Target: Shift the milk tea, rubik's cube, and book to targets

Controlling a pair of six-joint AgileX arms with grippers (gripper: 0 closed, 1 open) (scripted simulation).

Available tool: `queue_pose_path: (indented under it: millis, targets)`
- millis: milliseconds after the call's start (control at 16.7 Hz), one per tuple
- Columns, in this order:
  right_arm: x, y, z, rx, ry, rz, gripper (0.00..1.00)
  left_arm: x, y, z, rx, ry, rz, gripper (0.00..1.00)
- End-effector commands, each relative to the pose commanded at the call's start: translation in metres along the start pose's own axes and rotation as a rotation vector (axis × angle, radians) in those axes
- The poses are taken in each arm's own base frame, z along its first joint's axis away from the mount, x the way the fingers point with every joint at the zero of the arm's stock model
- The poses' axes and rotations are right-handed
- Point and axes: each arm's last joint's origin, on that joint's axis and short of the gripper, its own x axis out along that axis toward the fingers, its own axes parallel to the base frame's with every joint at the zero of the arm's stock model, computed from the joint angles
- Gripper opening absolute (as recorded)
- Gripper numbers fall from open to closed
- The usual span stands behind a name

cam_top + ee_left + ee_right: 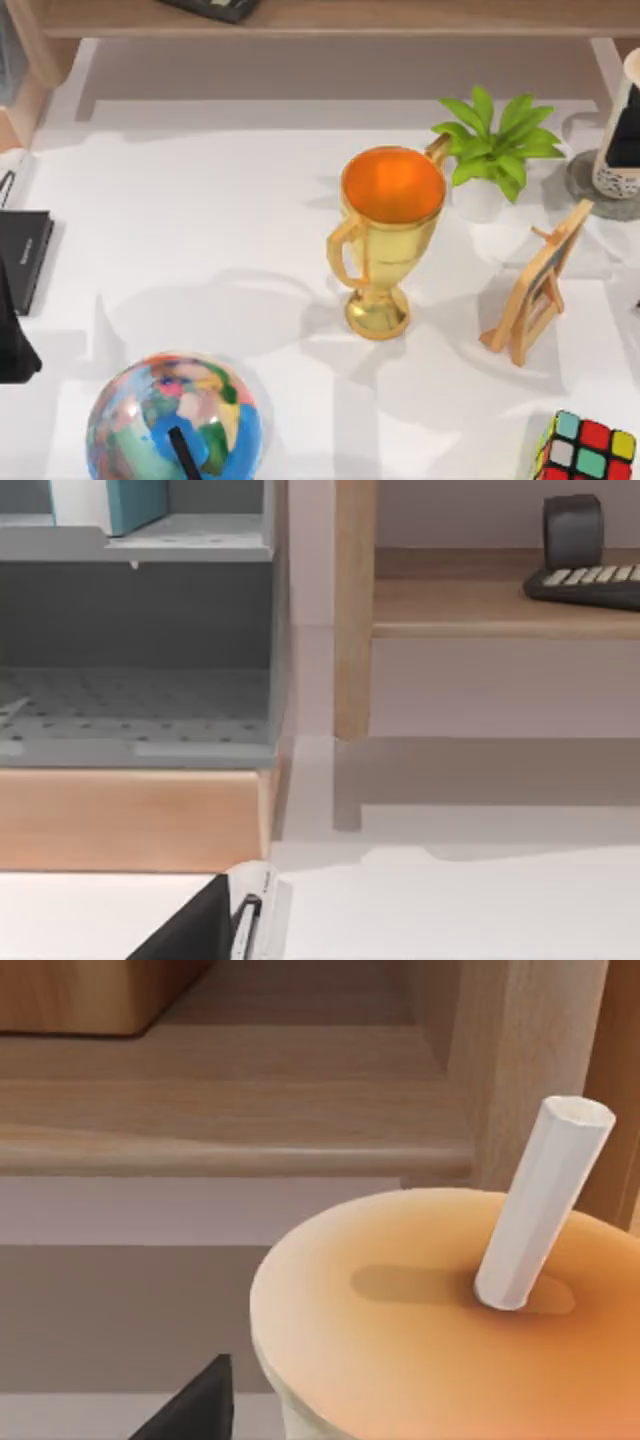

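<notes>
In the top view, the milk tea point(628, 140) stands at the table's far right edge on the speckled grey disc point(590, 185), partly covered by a dark part that is probably the right arm; the state of that arm's jaws cannot be told from here. The rubik's cube point(586, 448) sits at the near right corner, well apart from the cup. The flat black book point(22, 255) lies at the left edge, with a dark piece of the left arm point(12, 330) just beside it. The gold trophy point(385, 235), the potted plant point(495, 150), the wooden easel point(540, 280) and the globe point(172, 420) occupy the middle, right and near left. In the left wrist view, a white and teal box stands on an upper tier of a grey rack point(140, 640) beside a wooden shelf post point(355, 610); a dark finger point(200, 925) shows at the frame edge, and whether the left jaws are apart or together cannot be told. In the right wrist view, the cup's orange-tan lid and white straw point(540, 1205) sit very close under the camera, with one dark finger point(195, 1405) beside the cup wall; closure on the cup cannot be confirmed. Risk: the tall cup could tip off the disc if the fingers drag its wall or the straw on withdrawal. A low sweep toward the cube could strike the easel.
</notes>
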Motion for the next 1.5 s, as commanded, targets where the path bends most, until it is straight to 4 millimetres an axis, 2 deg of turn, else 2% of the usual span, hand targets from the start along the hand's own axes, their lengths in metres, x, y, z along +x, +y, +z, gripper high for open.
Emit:
queue_pose_path:
  millis: [180,600,720,1020,1140,1260,1380,1500]
  targets:
    - [-0.008,0.000,0.014,0.000,-0.002,0.000,1.00,0.000,0.000,0.000,0.000,0.000,0.000,1.00]
    - [-0.008,0.001,0.020,0.009,-0.014,0.002,1.00,0.000,0.000,0.000,0.000,0.000,0.000,1.00]
    - [-0.005,0.011,0.040,0.051,-0.051,0.029,1.00,0.000,0.000,0.000,0.000,0.000,0.000,1.00]
    - [-0.006,0.058,0.121,0.280,-0.078,0.176,1.00,0.000,0.000,0.000,0.000,0.000,0.000,1.00]
    - [-0.014,0.078,0.137,0.371,0.026,0.224,1.00,0.000,0.000,0.000,0.000,0.000,0.000,1.00]
    - [-0.027,0.091,0.140,0.430,0.193,0.228,1.00,0.000,0.000,0.000,0.000,0.000,0.000,1.00]
    - [-0.045,0.096,0.129,0.448,0.410,0.179,1.00,0.000,0.000,0.000,0.000,0.000,0.000,1.00]
    - [-0.062,0.097,0.107,0.431,0.655,0.090,1.00,0.000,0.000,0.000,0.000,0.000,0.000,1.00]
